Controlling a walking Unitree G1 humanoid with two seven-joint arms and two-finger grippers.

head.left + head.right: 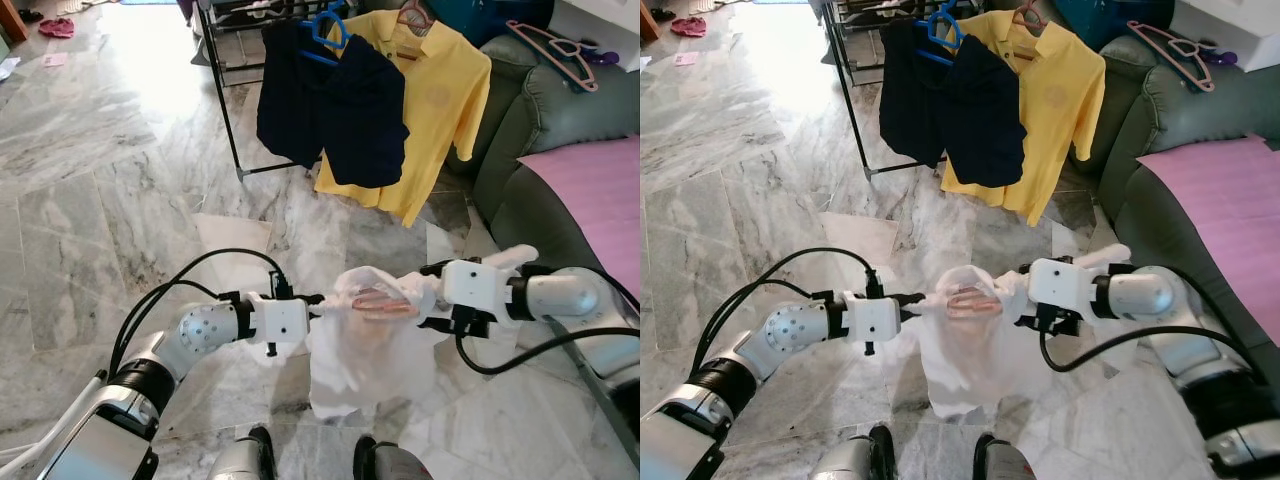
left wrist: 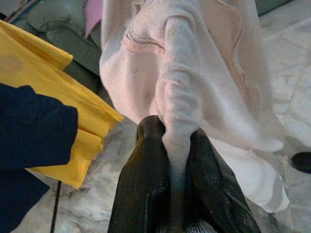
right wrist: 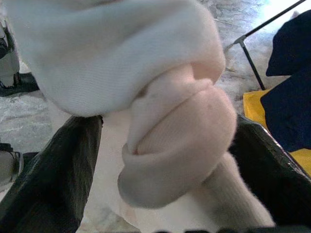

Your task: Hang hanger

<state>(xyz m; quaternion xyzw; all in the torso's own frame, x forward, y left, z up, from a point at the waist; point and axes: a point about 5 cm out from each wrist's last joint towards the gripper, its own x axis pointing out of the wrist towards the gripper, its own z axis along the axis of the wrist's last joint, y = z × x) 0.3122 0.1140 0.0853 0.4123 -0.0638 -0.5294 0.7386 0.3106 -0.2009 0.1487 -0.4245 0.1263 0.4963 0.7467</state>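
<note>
A garment is held in the left gripper, with the right gripper open around it, a clothes rack ahead, a sofa rightward, possibly hangers upon it.

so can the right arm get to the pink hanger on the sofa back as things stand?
Probably not. The right gripper is open around the white garment, which the left gripper pinches. The pink hanger lies far off on the green sofa.

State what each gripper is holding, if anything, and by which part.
Only the left gripper holds the white garment. The left gripper pinches a fold at one upper edge; the right gripper is open around bunched cloth at the opposite upper edge.
</note>
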